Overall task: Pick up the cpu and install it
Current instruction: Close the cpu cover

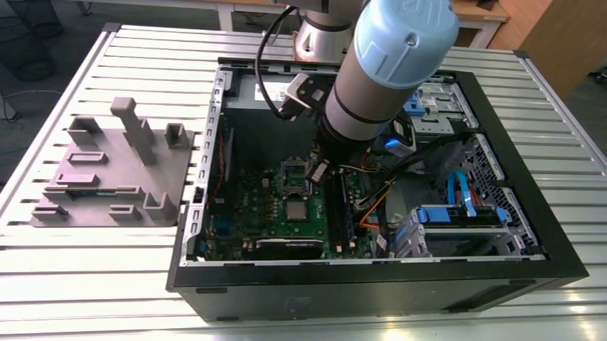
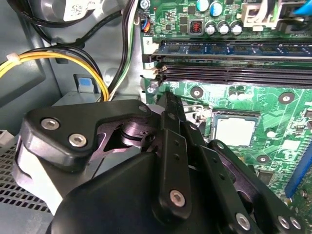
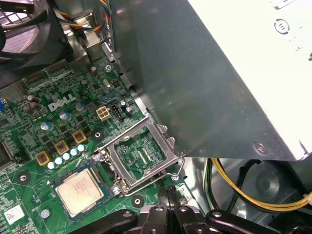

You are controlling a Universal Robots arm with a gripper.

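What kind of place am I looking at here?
Probably a robotics lab or test workshop: an open computer case lies on a slatted metal table, a robot arm reaches into it, and a grey plastic fixture stands beside it.

Cpu (image 3: 79, 192), small flat square chip, shiny silver top, pale rim, lying flat and seated in its motherboard socket, uncovered, retention frame swung open beside it.

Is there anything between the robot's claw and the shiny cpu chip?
Yes, part of the socket's open metal frame and lever. The cpu lies bare in its socket with the socket's metal cover flipped open beside it, and the gripper sits just beside them.
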